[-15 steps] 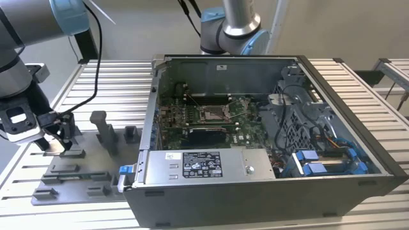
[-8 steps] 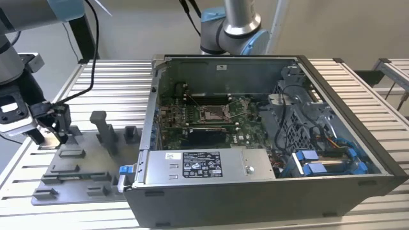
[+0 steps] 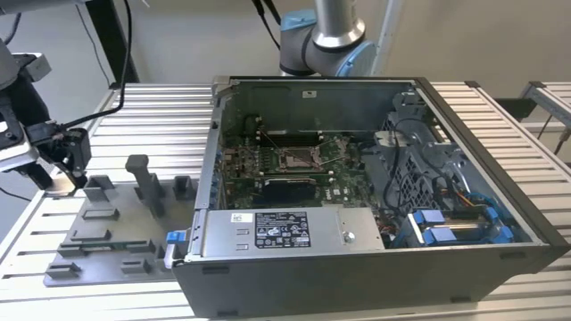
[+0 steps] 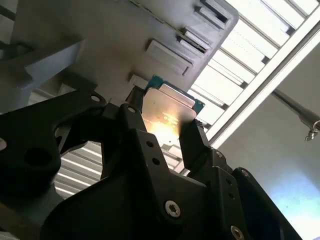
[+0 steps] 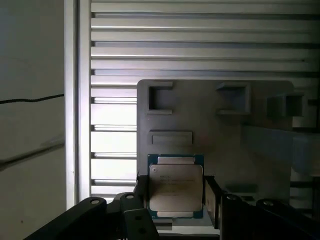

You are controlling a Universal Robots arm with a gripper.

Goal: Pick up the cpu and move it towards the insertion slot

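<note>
The cpu (image 5: 175, 187) is a thin square chip with a silvery top and a green rim. My gripper (image 5: 176, 194) is shut on it, one black finger against each side edge. In the second wrist view the cpu (image 4: 169, 106) shows its pale face between the fingers (image 4: 195, 142), above the grey fixture plate (image 4: 115, 45). In the exterior view my gripper (image 3: 59, 177) hangs at the far left, over the far corner of the fixture plate (image 3: 98, 231), with a tan glimpse of the cpu (image 3: 61, 183) at its tips. The insertion slot (image 3: 299, 159) lies well to the right, inside the open computer case.
The open computer case (image 3: 482, 194) takes up the middle and the exterior view's right, with a power supply (image 3: 277, 231) along its near side. Grey fixture blocks and an upright post (image 3: 143, 180) stand between my gripper and the case. The slatted metal table (image 3: 160, 120) runs underneath.
</note>
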